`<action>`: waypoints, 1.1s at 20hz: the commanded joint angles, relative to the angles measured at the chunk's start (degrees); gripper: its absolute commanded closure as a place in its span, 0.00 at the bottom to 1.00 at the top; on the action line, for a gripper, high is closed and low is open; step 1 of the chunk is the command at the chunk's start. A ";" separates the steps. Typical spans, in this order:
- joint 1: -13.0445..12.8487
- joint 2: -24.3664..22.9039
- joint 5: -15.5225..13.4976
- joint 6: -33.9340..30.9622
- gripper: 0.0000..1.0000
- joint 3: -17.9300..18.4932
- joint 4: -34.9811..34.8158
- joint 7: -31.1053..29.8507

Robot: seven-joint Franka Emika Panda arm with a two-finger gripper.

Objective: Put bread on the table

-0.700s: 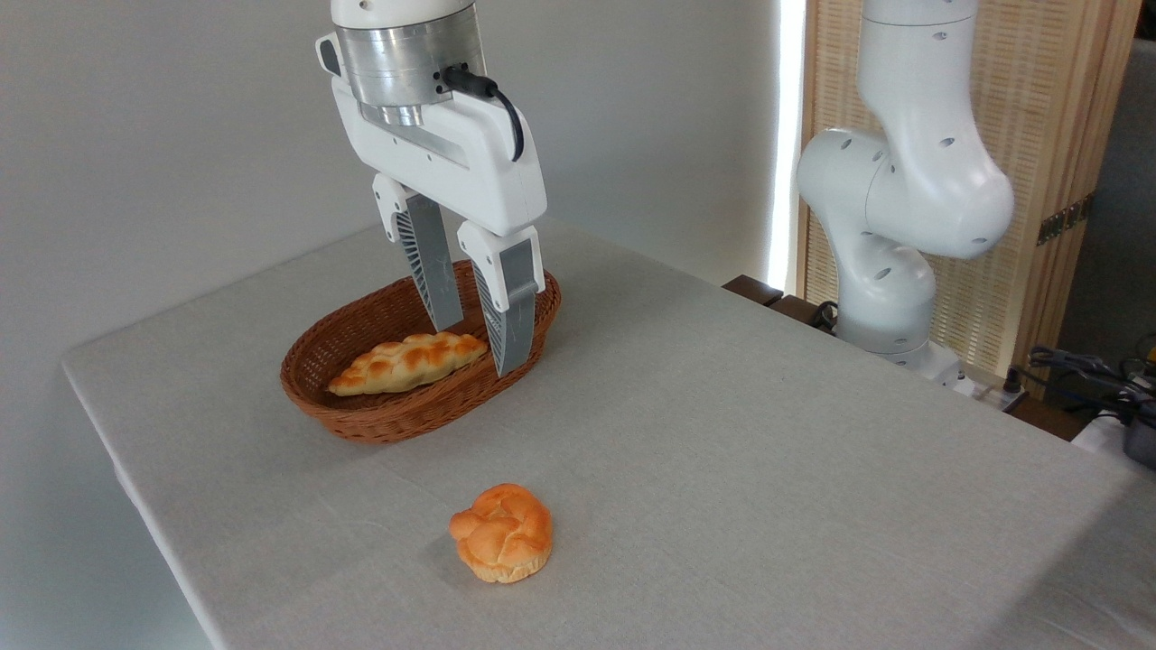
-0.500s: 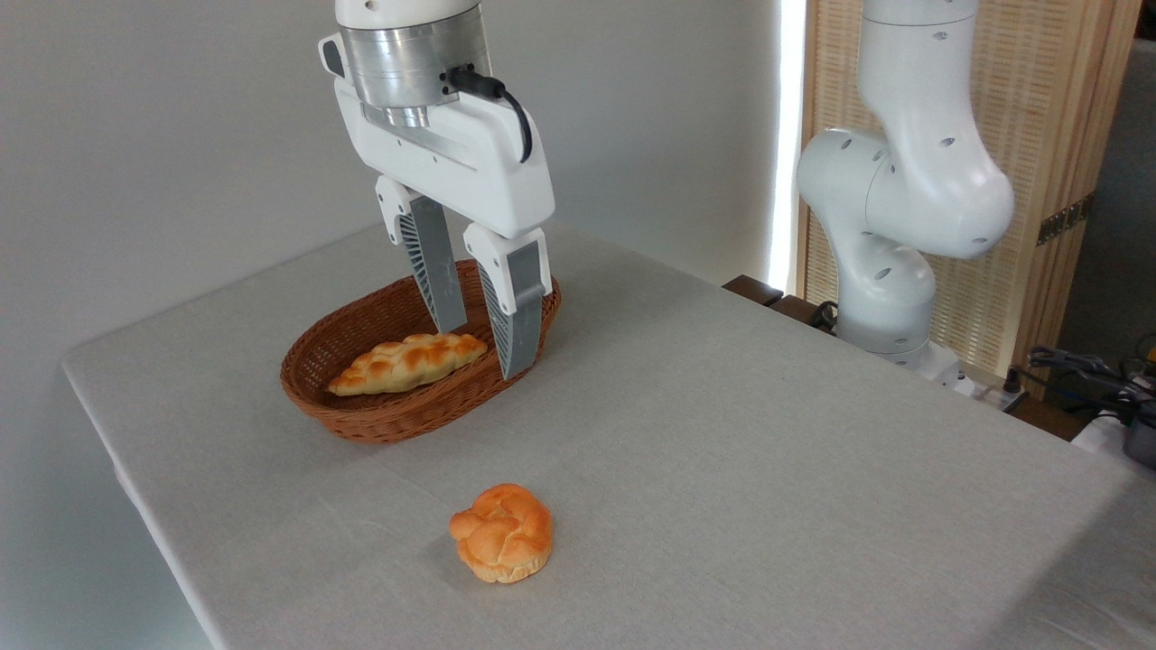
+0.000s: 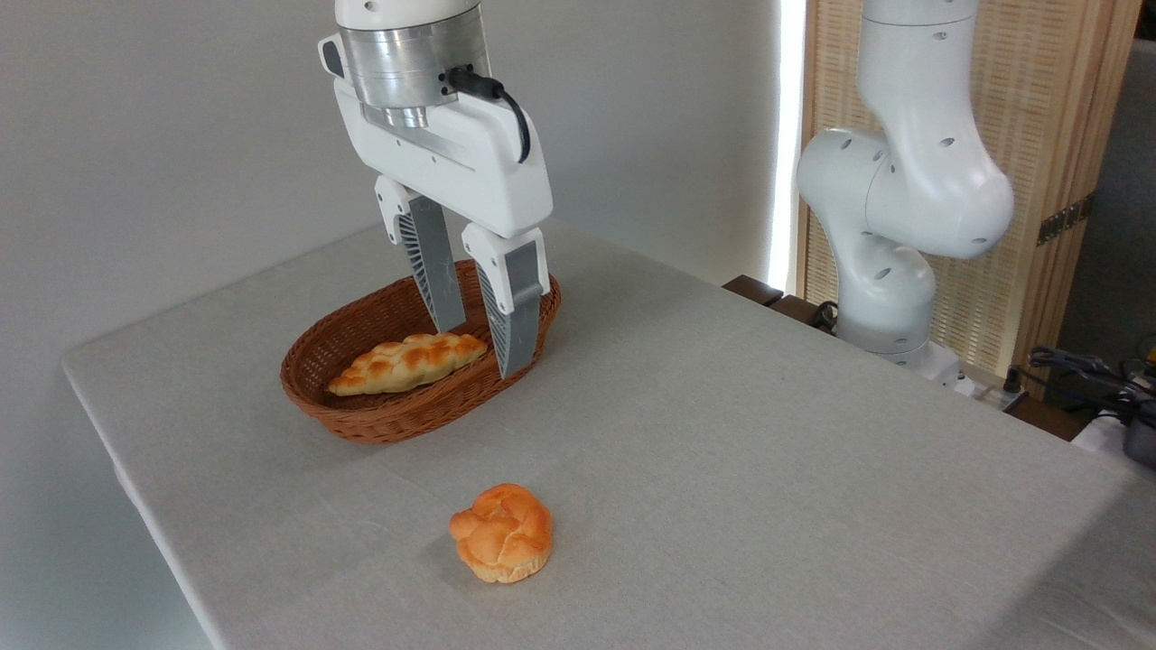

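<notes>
Grey table (image 3: 722, 433): bread (image 3: 406, 363) lies in wicker basket (image 3: 312, 366), round bun (image 3: 502, 533) on the cloth nearby. Gripper (image 3: 480, 348) hangs over the loaf's right end, fingers apart, holding nothing.

You see the braided golden bread (image 3: 406, 361) lying flat inside the wicker basket (image 3: 361, 420) on the grey bench (image 3: 722, 451).

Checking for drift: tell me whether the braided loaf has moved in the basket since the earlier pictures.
No. The bread lies at the same spot against the basket's front wall, with the gripper's open jaws at its right end.
</notes>
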 commanded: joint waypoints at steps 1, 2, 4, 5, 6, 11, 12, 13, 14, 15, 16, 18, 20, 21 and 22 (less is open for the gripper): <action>-0.28 0.03 -0.87 0.30 0.00 -2.84 -0.27 0.32; -0.19 0.12 -1.22 1.44 0.00 -3.72 -0.44 0.32; -0.28 -0.06 -2.88 3.29 0.00 -5.04 -1.06 0.23; -0.28 -0.23 -4.29 3.29 0.00 -6.01 -1.15 0.15; -0.19 -0.32 -5.69 3.38 0.00 -6.97 -1.50 0.15; 0.16 -0.41 -10.18 10.73 0.00 -13.30 -8.16 0.06; 0.25 -0.41 -11.15 13.98 0.00 -15.05 -9.83 0.06; 0.34 -0.50 -11.76 16.10 0.00 -16.46 -11.85 -0.03; 0.51 -0.50 -11.77 17.95 0.00 -17.52 -13.70 -0.03; 0.51 -0.50 -11.77 20.06 0.00 -18.75 -15.37 -0.03; 0.51 -0.41 -11.77 22.43 0.00 -19.98 -17.13 -0.03; 0.51 -0.24 -11.86 25.26 0.00 -21.65 -19.16 -0.03; 0.43 -0.06 -11.95 25.35 0.00 -21.92 -19.86 -0.03; 0.42 0.12 -11.86 25.87 0.00 -22.10 -20.30 0.14; 0.42 0.29 -11.86 27.10 0.00 -23.23 -21.35 0.32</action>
